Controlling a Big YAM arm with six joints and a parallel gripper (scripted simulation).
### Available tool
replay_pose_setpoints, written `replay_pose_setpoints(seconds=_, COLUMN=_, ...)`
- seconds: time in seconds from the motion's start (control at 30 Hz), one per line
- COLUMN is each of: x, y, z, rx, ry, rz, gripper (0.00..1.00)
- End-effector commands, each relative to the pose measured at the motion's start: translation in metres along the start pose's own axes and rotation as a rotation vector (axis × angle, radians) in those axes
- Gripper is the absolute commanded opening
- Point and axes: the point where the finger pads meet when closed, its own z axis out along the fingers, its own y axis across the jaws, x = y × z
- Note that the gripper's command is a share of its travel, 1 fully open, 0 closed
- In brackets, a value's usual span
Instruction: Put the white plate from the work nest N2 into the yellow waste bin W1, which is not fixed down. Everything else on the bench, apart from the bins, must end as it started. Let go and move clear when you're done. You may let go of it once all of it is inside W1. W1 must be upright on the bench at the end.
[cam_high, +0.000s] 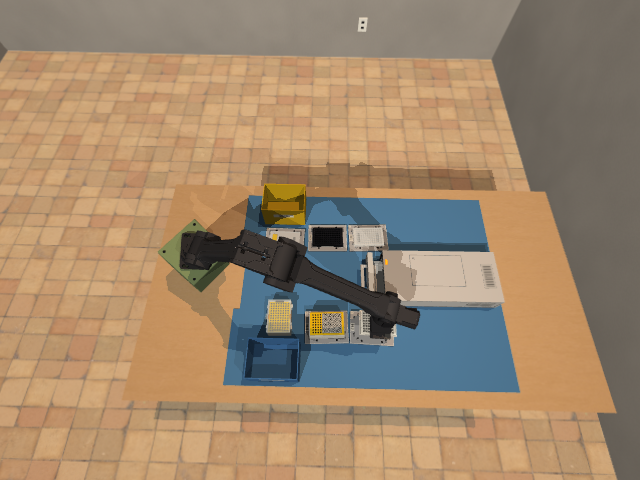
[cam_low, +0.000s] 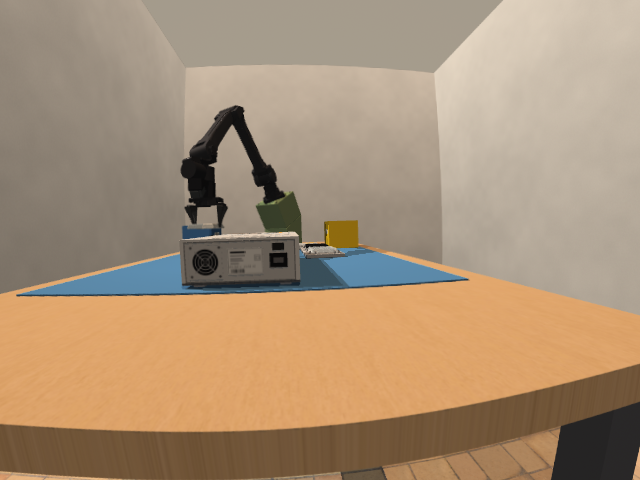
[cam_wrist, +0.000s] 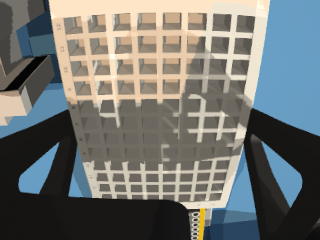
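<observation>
A: Starting at the left edge of the table (cam_high: 542, 361), what is there?

B: The arm's green base plate (cam_high: 170, 246) sits at that edge. Just right of it, toward the far edge, the yellow waste bin W1 (cam_high: 283, 206) stands upright on the blue mat (cam_high: 444, 356). Toward the near edge is a blue bin (cam_high: 272, 361), with a yellow tip rack (cam_high: 279, 315) just behind it.

A: And moving right?

B: A row of three nests runs along the far side of the mat, the middle one holding a black plate (cam_high: 327, 237). The arm (cam_high: 330, 281) reaches diagonally across to the near row, where a yellow-rimmed plate (cam_high: 326, 323) lies beside the nest under the wrist.

A: Where is the white plate?

B: The white plate (cam_wrist: 156, 94) is between the gripper (cam_wrist: 160, 154) fingers, which stand wide and are clamped on its two long sides. From the side the gripper (cam_low: 205, 212) hangs just above the grey instrument box (cam_low: 240, 258). I think the plate is well clear of its nest, though the top view hides that under the wrist.

A: Furthest right?

B: Only the instrument box (cam_high: 444, 279), well short of the right edge.
</observation>
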Motion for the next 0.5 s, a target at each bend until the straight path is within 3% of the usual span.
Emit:
replay_pose_setpoints(seconds=0.0, x=-0.001, y=0.004, z=-0.019, rx=0.001, ry=-0.009, rz=0.007, gripper=0.00)
replay_pose_setpoints(seconds=0.17, x=-0.001, y=0.005, z=-0.026, rx=0.001, ry=-0.010, rz=0.005, gripper=0.00)
replay_pose_setpoints(seconds=0.27, x=0.006, y=0.007, z=-0.013, rx=-0.004, ry=0.019, rz=0.004, gripper=0.00)
replay_pose_setpoints(seconds=0.47, x=-0.001, y=0.005, z=-0.035, rx=0.000, ry=-0.010, rz=0.005, gripper=0.00)
